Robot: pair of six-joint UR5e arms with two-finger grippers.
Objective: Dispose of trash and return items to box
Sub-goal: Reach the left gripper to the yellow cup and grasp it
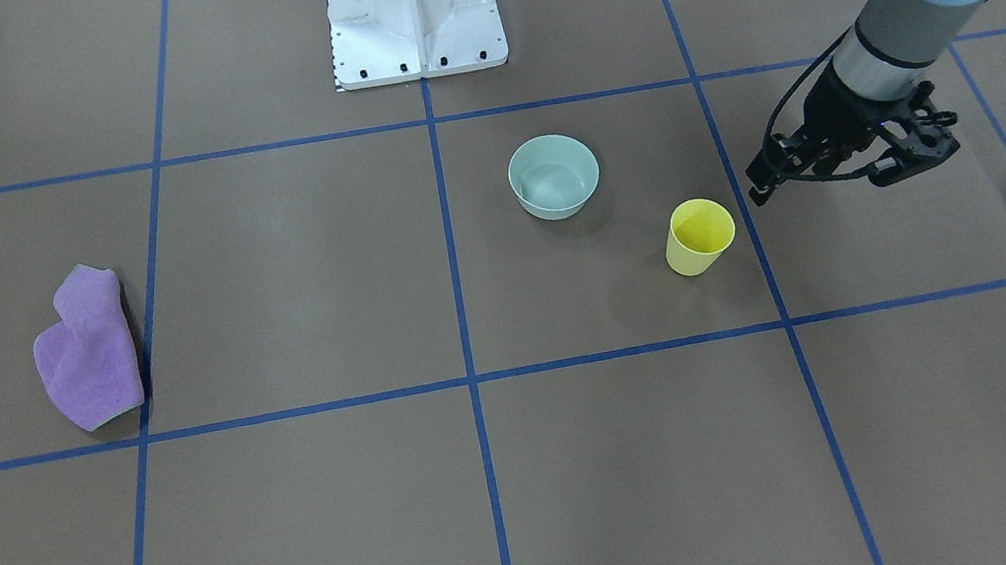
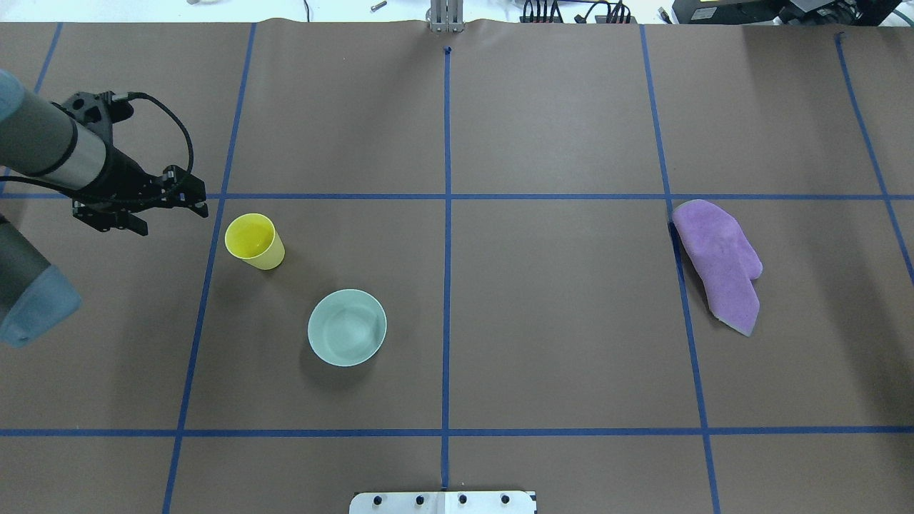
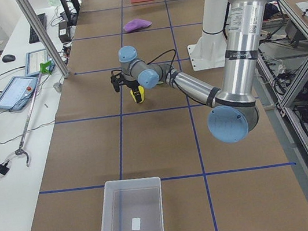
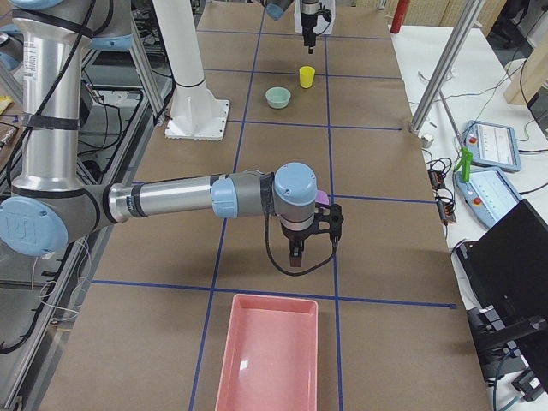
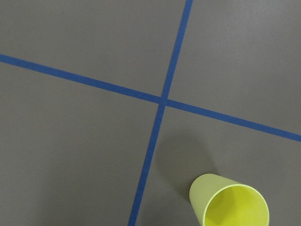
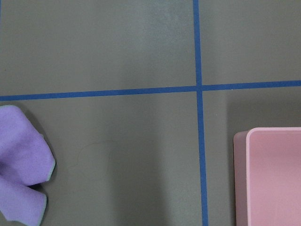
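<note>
1. Yellow cup [image 2: 255,241]: upright, mouth up, on the table [image 2: 557,321] in the robot's left half. In the overhead view it is just right of a blue tape line.
2. Mint bowl [image 2: 347,327]: upright, near the cup but not touching it. It is closer to the robot and nearer the table's centre line.
3. Box [image 3: 131,181]: frosted-white bin at the table's end on the robot's left, well apart from cup and bowl. A small white label shows through its floor.
4. Left gripper [image 2: 146,207]: above the table, just beside the cup, on the other side of that tape line. It is not touching the cup and has nothing in its grip. Jaw width: wide open.
5. Left wrist view: tape crossing mid-frame, cup rim in the lower right corner.
6. Right gripper [image 4: 295,261]: seen only from the side camera, pointing down over the robot's right end of the table. Wide or narrow: can't tell.
7. Purple cloth [image 2: 720,264]: crumpled on the robot's right half, one edge against a tape line. The right gripper is high above the table, well away from it.
8. Pink bin [image 4: 274,297]: at the table's right end, near the right gripper. Its corner shows in the right wrist view.
9. White pedestal [image 1: 413,12]: at the robot's edge of the table, on the centre line.
</note>
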